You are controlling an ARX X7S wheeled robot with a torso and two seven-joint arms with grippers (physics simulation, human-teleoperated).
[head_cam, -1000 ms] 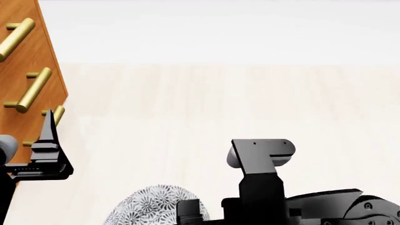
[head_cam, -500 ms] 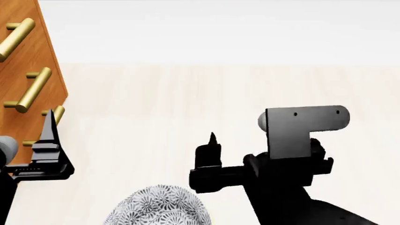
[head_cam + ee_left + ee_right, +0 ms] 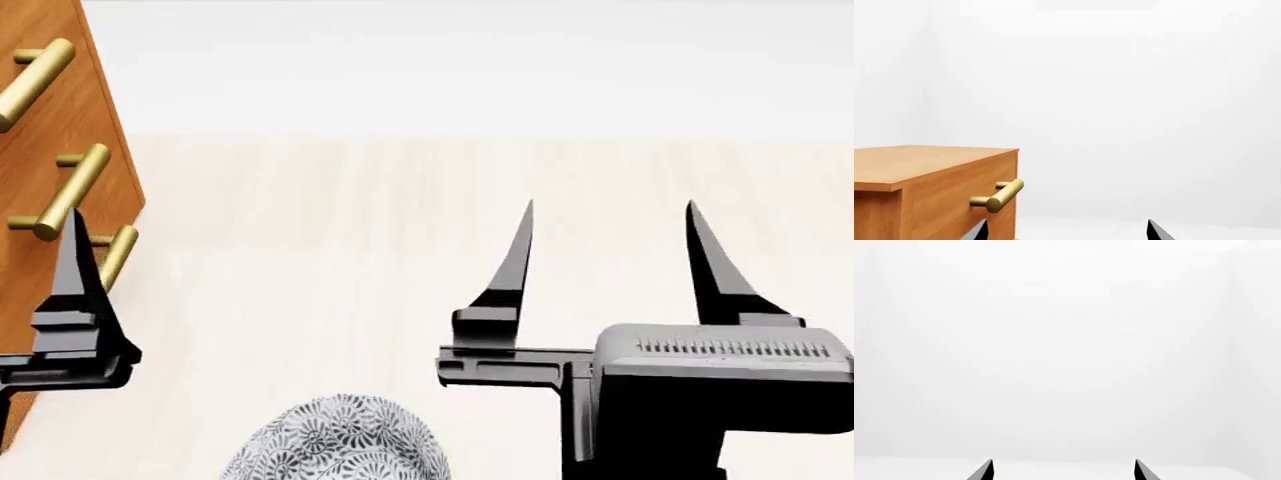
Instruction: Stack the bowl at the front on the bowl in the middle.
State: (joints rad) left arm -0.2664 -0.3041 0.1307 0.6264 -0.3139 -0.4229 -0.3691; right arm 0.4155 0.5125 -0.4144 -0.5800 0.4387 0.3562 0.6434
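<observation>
One bowl [image 3: 340, 442] with a grey flower pattern shows, cut off by the near edge of the head view. I cannot tell whether it is the front or the middle bowl, and no other bowl is in view. My right gripper [image 3: 610, 208] hovers to the right of and beyond that bowl, pointing away from me. It is open and empty, and in the right wrist view its tips [image 3: 1063, 471] frame only white wall. My left gripper [image 3: 1066, 232] is open and empty beside the cabinet. Only one of its fingers [image 3: 74, 270] shows in the head view.
A wooden cabinet [image 3: 60, 150] with brass bar handles [image 3: 74, 190] stands at the left, close to my left gripper. In the left wrist view its corner [image 3: 934, 185] and a handle [image 3: 1001, 195] sit right by one fingertip. Pale wood surface [image 3: 400, 250] stretches ahead to a white wall.
My right arm has swung up from the near edge and turned, so its gripper now points away with both fingers spread. The left gripper has shifted slightly left.
</observation>
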